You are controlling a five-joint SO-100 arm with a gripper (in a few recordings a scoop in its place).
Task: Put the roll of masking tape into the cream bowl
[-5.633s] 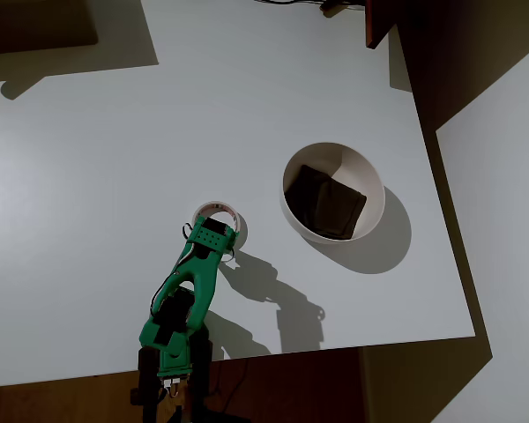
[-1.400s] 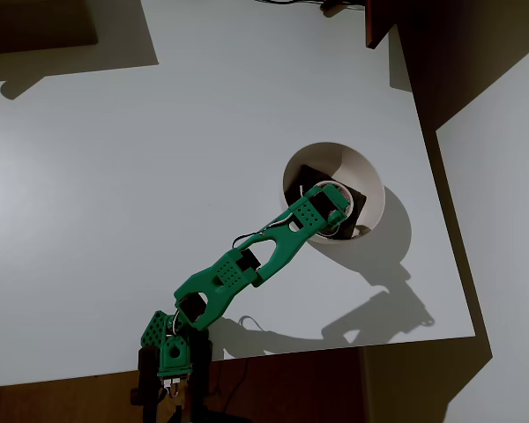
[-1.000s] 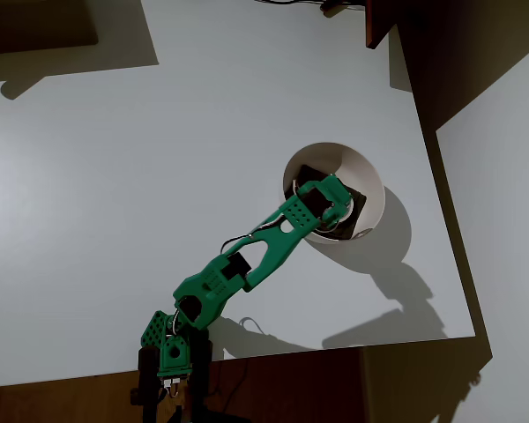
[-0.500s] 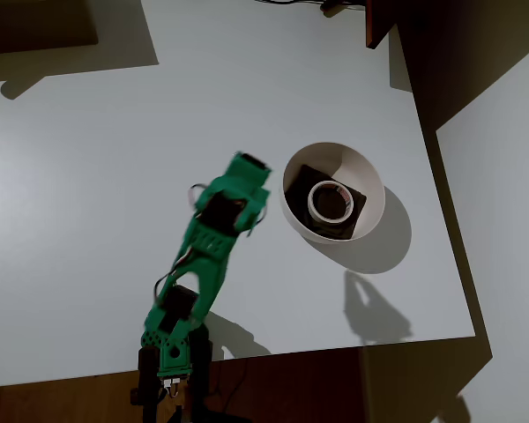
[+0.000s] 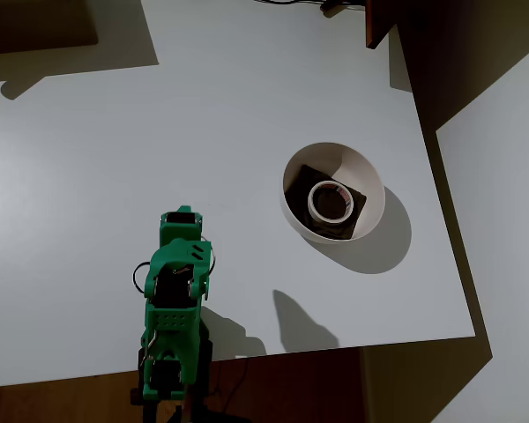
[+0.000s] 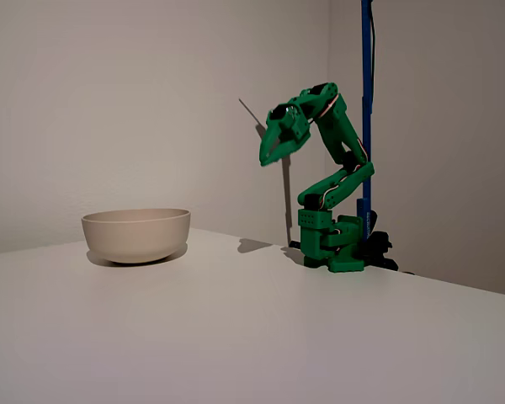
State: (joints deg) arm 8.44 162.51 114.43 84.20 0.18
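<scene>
1. End effector (image 6: 268, 156) is raised high above the counter (image 5: 115, 159), folded back near the arm's base and well apart from the bowl; its jaws look nearly together and hold nothing.
2. Roll of masking tape (image 5: 330, 201) lies flat inside the cream bowl (image 5: 363, 174), on the dark square pad (image 5: 301, 181) at its bottom.
3. Judged from this, the placing step is done; nothing more seems called for beyond the arm resting clear.
4. Side-on in the fixed view, the bowl's wall hides its contents.
</scene>
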